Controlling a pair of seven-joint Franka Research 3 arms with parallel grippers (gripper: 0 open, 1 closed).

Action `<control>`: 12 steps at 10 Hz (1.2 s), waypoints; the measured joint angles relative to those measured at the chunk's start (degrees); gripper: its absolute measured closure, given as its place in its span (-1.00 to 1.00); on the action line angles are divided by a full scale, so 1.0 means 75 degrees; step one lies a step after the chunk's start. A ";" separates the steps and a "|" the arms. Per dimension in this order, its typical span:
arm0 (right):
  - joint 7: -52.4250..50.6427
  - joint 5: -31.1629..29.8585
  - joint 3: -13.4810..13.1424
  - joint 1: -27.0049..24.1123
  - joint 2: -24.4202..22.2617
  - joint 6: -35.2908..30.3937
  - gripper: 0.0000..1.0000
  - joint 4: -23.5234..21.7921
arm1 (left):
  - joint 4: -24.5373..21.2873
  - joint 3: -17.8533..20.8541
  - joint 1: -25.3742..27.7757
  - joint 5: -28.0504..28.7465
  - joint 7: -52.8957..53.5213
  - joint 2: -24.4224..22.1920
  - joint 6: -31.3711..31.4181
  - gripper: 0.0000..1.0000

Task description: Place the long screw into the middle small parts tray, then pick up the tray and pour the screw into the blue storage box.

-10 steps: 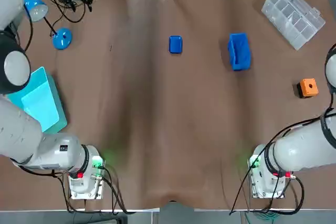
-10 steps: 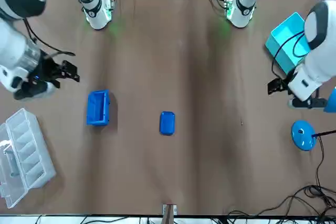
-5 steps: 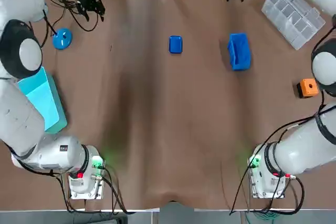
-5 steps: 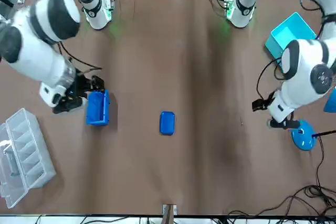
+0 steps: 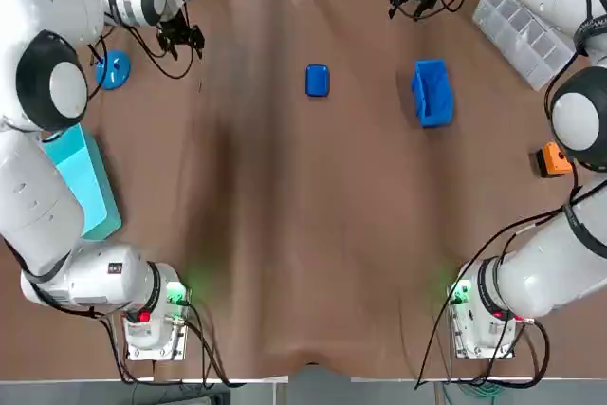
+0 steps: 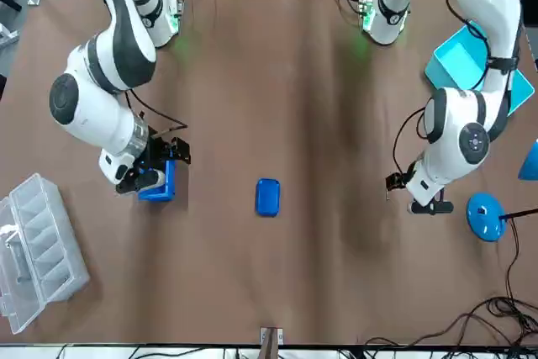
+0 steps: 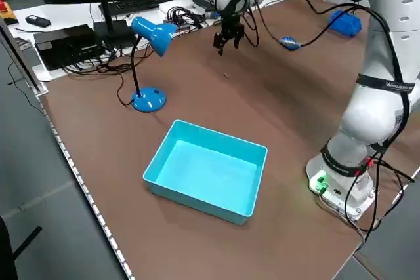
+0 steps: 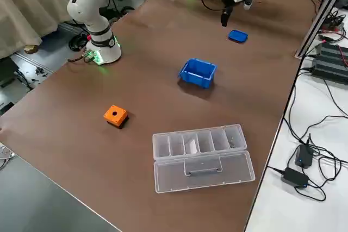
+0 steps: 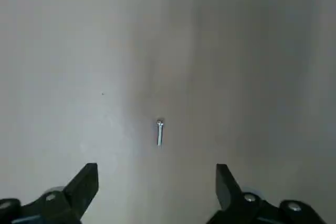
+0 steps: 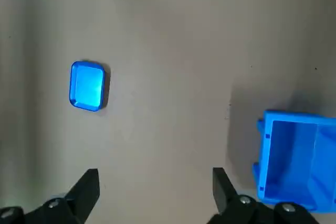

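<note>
The long screw (image 9: pixel 159 132) lies flat on the table (image 5: pixel 303 234) toward 10 o'clock. It is well apart from the small tray (image 5: pixel 317 81) at 12 and the blue box (image 5: pixel 432 92) at 1. The left gripper (image 9: pixel 156 176) hovers above the screw with its fingers spread wide. The right gripper (image 10: pixel 154 177), also spread, hangs between tray and box. The screw is thin, so an off-centre close will likely roll it away or grasp nothing. The right arm may also crowd the drop into the tray.

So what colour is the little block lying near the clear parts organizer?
Orange, with a dark spot on top; the block shows best in the right side view.
</note>
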 joint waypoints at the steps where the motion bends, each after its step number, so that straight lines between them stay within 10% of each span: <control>1: 0.0000 0.0001 -0.0017 0.0000 -0.0001 -0.0046 -0.91 0.0000 | -0.0096 0.0002 0.0026 0.0000 0.0000 0.0062 0.0082 -0.93; 12: -0.0032 -0.1017 -0.0159 -0.0483 -0.0770 -0.1345 -0.91 -0.0037 | -0.0157 0.0003 -0.0004 0.0014 -0.0227 0.0959 0.0922 -0.69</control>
